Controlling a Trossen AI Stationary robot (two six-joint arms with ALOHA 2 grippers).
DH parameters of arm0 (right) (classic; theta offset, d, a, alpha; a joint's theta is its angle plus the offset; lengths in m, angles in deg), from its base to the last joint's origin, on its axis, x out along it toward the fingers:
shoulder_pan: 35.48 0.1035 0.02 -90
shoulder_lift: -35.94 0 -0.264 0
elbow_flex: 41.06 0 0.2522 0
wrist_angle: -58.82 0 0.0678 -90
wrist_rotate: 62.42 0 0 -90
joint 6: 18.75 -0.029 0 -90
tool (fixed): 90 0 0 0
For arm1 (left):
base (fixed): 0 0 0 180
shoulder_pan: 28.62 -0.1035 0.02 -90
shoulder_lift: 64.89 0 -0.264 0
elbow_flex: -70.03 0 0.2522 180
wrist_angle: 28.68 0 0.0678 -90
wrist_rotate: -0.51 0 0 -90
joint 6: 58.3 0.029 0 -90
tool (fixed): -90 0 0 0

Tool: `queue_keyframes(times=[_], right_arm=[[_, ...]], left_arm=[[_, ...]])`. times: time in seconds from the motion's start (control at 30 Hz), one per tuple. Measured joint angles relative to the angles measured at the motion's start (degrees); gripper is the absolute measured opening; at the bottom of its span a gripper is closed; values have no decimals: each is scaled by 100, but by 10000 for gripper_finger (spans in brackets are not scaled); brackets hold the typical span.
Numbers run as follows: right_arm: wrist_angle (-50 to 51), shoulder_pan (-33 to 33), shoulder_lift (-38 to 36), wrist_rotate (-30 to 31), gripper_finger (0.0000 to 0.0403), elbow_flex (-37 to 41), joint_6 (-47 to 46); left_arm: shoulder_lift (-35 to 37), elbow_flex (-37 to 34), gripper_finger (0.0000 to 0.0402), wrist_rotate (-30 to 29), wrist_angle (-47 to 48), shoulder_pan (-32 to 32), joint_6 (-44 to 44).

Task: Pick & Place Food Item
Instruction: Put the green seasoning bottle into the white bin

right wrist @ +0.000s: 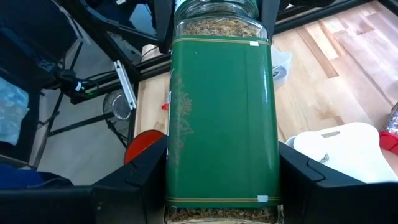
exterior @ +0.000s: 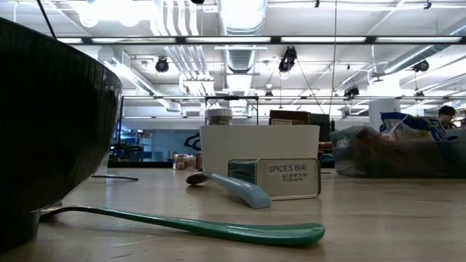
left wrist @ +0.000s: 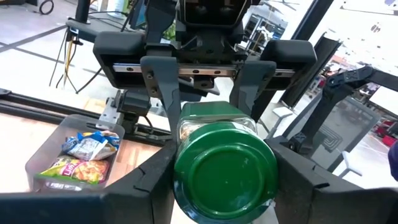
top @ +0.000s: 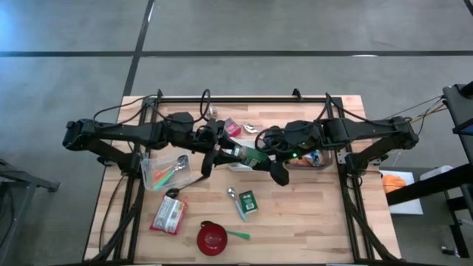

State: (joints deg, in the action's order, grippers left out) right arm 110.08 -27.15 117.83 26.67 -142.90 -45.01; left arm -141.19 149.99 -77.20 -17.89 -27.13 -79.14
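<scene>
Both grippers meet at one green spice jar (top: 250, 154), held in the air above the middle of the table (top: 310, 222). The right gripper (right wrist: 221, 155) is closed on the jar's labelled body. The left gripper (left wrist: 225, 165) has its fingers around the green lid end, closing on it. The jar's long axis runs from one gripper to the other, so I judge this a handover.

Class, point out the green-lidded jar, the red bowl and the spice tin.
Jar (left wrist: 225, 169), left wrist view: middle of its green lid.
Red bowl (top: 212, 238), high view: its inside.
Spice tin (exterior: 291, 178), low view: its labelled side.
</scene>
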Motion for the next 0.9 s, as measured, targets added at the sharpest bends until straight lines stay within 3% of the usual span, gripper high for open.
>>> queue_keyframes(times=[0.27, 0.57, 0.9], right_arm=[[-51, -4, 0, -35, 193, 2, 36], [-100, -16, 9, -37, 327, 2, 50], [284, -9, -30, 216, 343, -25, -279]], left_arm=[[7, 0, 191, 30, -4, 1, -20], [4, 0, 191, 106, 13, -82, -439], [7, 0, 191, 55, 285, -264, -810]])
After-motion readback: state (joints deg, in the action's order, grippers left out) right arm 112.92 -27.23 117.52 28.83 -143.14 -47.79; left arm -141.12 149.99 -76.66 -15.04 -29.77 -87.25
